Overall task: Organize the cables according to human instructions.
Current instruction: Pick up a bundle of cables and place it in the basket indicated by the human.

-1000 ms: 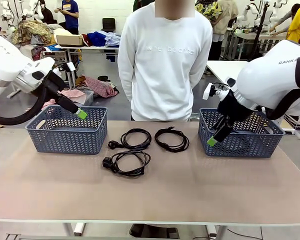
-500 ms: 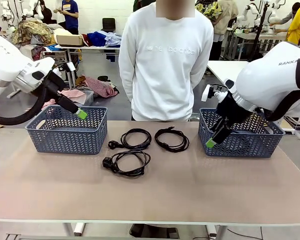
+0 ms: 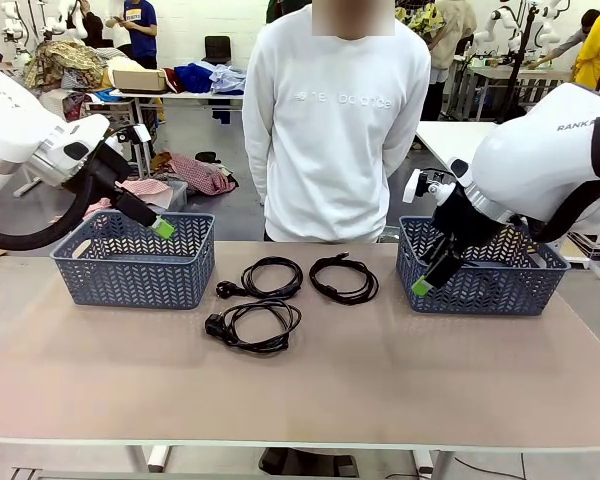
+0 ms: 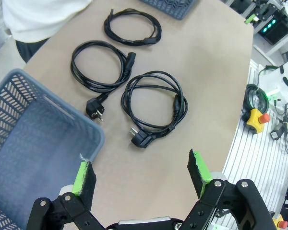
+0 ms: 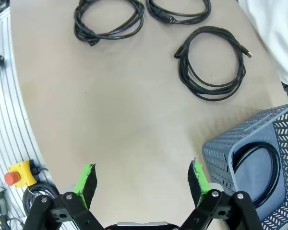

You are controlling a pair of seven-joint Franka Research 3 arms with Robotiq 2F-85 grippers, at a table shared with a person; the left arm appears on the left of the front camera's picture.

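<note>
Three coiled black cables lie mid-table in front of the person: one at the back left (image 3: pixel 248 272), one at the back right (image 3: pixel 344 296), one nearer me (image 3: pixel 260 346). The left wrist view looks down on them (image 4: pixel 175 103) (image 4: pixel 129 60) (image 4: pixel 146 40). Another cable (image 5: pixel 236 157) lies coiled inside the right basket (image 5: pixel 221 158). My left gripper (image 3: pixel 163 228) (image 4: pixel 141 175) hangs open over the left basket's (image 3: pixel 130 275) near-right corner. My right gripper (image 3: pixel 421 287) (image 5: pixel 141 179) hangs open at the right basket's (image 3: pixel 480 290) left wall, over bare table.
A person in a white sweatshirt (image 3: pixel 335 130) stands at the far edge behind the cables, arms down. The two blue-grey baskets flank the cables. Bare tabletop (image 3: pixel 330 390) stretches across the near half.
My right gripper has barely moved beside the right basket. The person has shifted a little to the right. Cables and left arm are unmoved.
</note>
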